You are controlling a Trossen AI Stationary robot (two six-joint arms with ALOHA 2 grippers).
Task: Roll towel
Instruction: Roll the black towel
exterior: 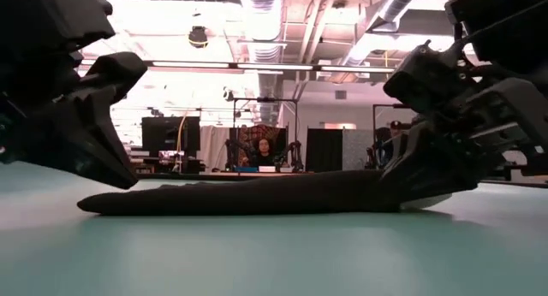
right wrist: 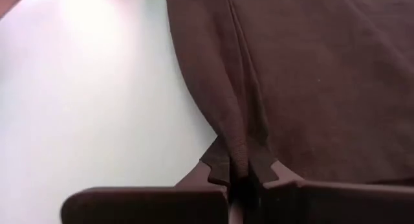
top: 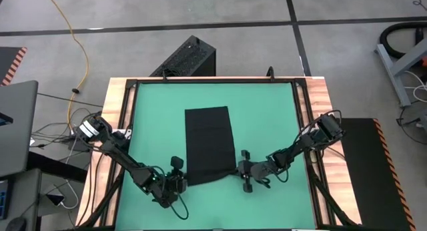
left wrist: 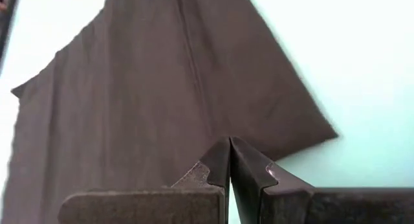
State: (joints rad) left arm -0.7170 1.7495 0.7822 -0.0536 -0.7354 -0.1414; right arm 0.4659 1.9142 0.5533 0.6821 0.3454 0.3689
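Observation:
The black towel (top: pixel 208 145) lies spread lengthwise on the green table, its far part flat. My left gripper (top: pixel 180 175) is at the towel's near left corner and shut at its left edge (left wrist: pixel 229 146). My right gripper (top: pixel 241 169) is at the near right corner, shut on a ridge of cloth (right wrist: pixel 238 153). In the low view the towel (exterior: pixel 257 198) rises toward the right gripper (exterior: pixel 411 180) and lies flat by the left gripper (exterior: pixel 120 172). No white tag shows. My left gripper has its shut fingertips at the towel's left edge (left wrist: pixel 220 130), close to the near corner, coming in low from the table's left. A faint crease runs to the tips. How much cloth is between them does not show. The cloth there lies flat on the table. My right gripper pinches a raised fold of the towel (right wrist: pixel 240 136) between its two fingers, at the near edge by the right corner. The fingers come in low from the table's right. The cloth rises a little into the hold (exterior: pixel 390 183); the rest of the towel lies on the table.
A black vented box (top: pixel 187 57) stands beyond the table's far edge. Wooden rails (top: pixel 320 111) border the green mat on both sides. Bare mat lies left and right of the towel. A person sits in the room behind the table (exterior: pixel 261 150).

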